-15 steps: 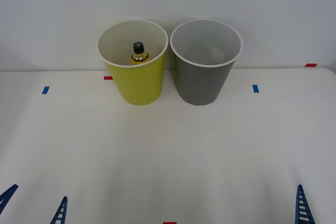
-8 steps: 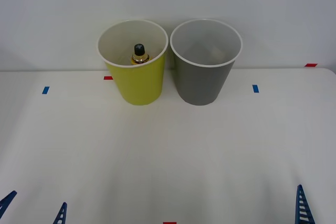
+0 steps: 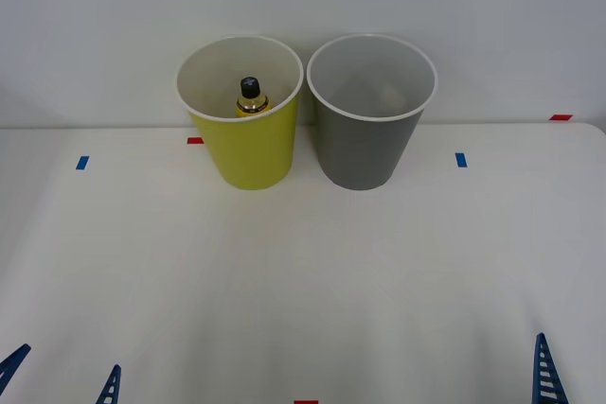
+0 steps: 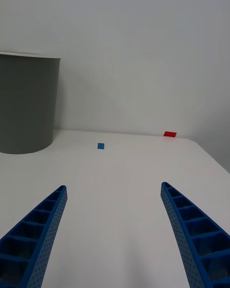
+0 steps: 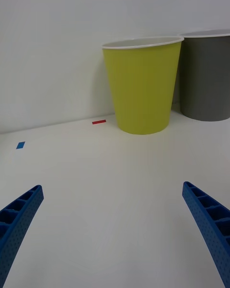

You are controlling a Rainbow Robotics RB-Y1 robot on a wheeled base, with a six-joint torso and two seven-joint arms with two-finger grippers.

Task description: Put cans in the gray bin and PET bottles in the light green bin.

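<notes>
- Since a second ago the left gripper (image 3: 62, 377) has sunk slightly toward the near table edge; the bins and bottle have not shifted.
- The PET bottle (image 3: 250, 97), black-capped with a golden shoulder, stands upright inside the light green bin (image 3: 248, 144).
- The gray bin (image 3: 367, 144) stands just beside it on the right; a can inside cannot be made out.
- Left gripper: blue ribbed fingers spread wide, holding nothing, well short of the bins.
- The right gripper (image 4: 112, 235) waits at the near right edge, fingers likewise spread and empty.
- Risk: the bins stand nearly touching, so a careless reach toward either could likely knock one over and spill the bottle.
</notes>
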